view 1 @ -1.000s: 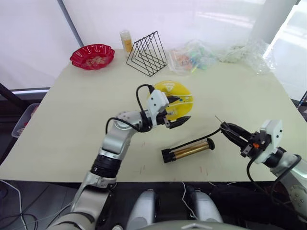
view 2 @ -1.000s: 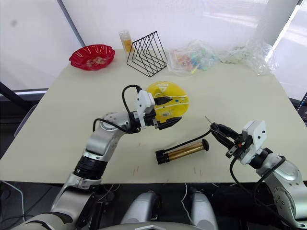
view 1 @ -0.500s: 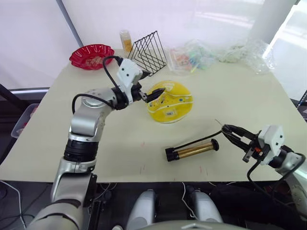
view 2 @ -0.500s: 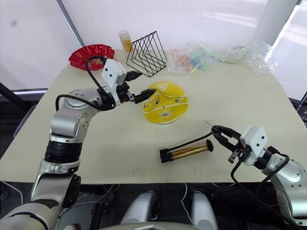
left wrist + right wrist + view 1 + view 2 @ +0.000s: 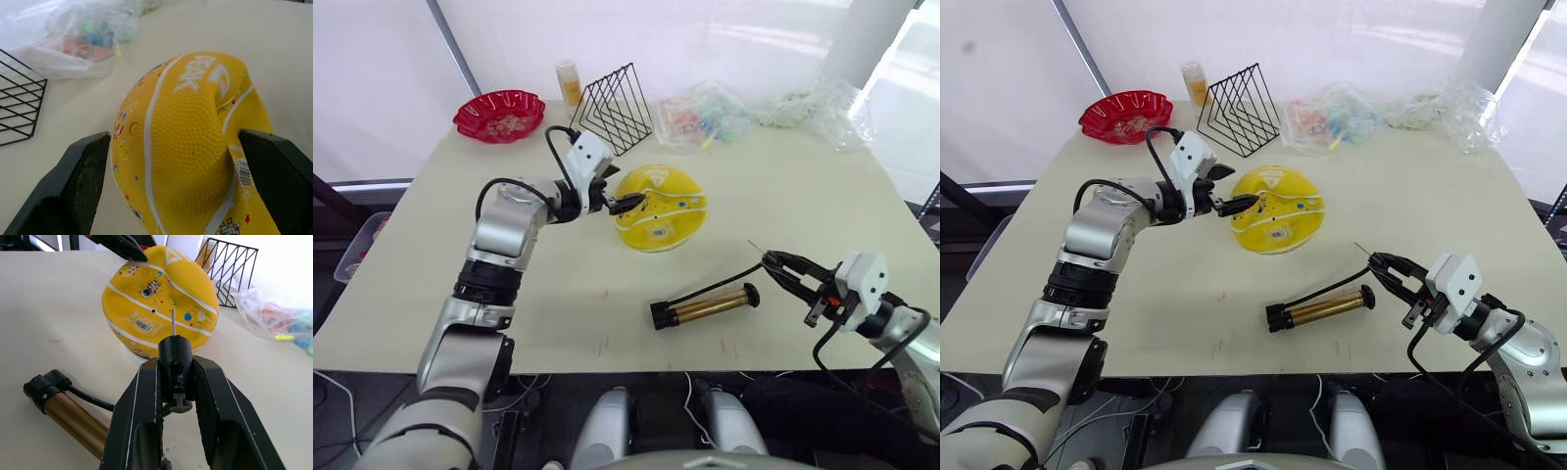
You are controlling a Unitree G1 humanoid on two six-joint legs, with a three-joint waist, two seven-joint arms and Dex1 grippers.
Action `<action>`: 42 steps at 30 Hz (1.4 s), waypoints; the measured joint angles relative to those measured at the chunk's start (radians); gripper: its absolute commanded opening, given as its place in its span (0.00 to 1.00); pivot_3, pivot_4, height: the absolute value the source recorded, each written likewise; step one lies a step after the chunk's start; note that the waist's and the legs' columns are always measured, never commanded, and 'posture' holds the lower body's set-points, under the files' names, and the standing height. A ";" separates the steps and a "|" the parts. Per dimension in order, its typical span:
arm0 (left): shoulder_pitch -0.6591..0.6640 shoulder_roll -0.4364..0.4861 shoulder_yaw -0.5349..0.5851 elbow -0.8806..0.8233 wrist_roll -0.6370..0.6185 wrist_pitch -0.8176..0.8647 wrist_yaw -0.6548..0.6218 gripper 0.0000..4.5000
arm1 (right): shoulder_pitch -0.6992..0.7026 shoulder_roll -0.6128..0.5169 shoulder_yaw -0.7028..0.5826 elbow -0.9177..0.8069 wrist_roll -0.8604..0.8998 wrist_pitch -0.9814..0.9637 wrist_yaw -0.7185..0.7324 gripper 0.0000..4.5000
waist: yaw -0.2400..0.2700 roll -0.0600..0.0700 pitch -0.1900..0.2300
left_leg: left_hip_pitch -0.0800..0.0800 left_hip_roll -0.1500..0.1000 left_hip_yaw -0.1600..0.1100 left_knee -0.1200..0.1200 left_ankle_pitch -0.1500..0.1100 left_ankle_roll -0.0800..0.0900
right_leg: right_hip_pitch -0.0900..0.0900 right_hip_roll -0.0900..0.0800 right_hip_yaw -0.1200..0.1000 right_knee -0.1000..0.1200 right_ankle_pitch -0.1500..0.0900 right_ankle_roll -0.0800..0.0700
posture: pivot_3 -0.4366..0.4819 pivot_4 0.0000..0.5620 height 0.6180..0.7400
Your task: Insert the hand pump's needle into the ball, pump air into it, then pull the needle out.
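The yellow ball (image 5: 659,208), partly flattened, lies in the middle of the table. My left gripper (image 5: 625,196) is at its left edge, open, and in the left wrist view the two fingers (image 5: 85,166) stand wide on either side of the ball (image 5: 181,147). The brass hand pump (image 5: 705,306) lies on the table nearer to me, to the ball's right. Its black hose runs up to my right gripper (image 5: 783,269), which is shut on the black fitting (image 5: 174,362). The needle (image 5: 172,323) sticks out beyond the fingertips, pointing toward the ball (image 5: 156,303), still apart from it.
A red scalloped bowl (image 5: 499,114) sits at the far left corner. A black wire rack (image 5: 615,106) and a small bottle (image 5: 570,82) stand behind the ball. Clear plastic bags (image 5: 715,113) lie along the far edge to the right.
My left arm swung from the ball's near side round to its left, and the open gripper now straddles the ball's left edge. The right gripper has barely moved.
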 measured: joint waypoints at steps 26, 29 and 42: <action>0.016 -0.083 0.043 0.032 0.022 0.023 0.099 0.00 | -0.090 0.008 0.070 -0.059 0.026 0.181 -0.085 0.09 | -0.001 0.000 0.000 | -0.001 0.001 0.000 0.004 0.000 0.000 | 0.000 -0.001 0.001 0.001 0.001 0.001 | 0.48 0.27 0.97; 0.036 -0.091 0.045 -0.005 0.019 0.044 0.116 0.00 | -0.144 0.007 0.092 -0.085 0.048 0.269 -0.114 0.09 | 0.000 0.000 0.000 | -0.001 0.001 0.000 0.004 0.000 0.000 | 0.000 -0.001 0.001 0.002 0.001 0.001 | 0.48 0.27 0.97; 0.089 -0.132 0.054 -0.126 0.013 0.123 0.206 0.00 | -0.430 -0.018 0.231 -0.100 0.012 0.688 -0.275 0.09 | 0.002 0.000 0.000 | -0.001 0.001 0.000 0.004 0.000 0.000 | 0.000 -0.001 0.001 0.001 0.001 0.001 | 0.48 0.27 0.97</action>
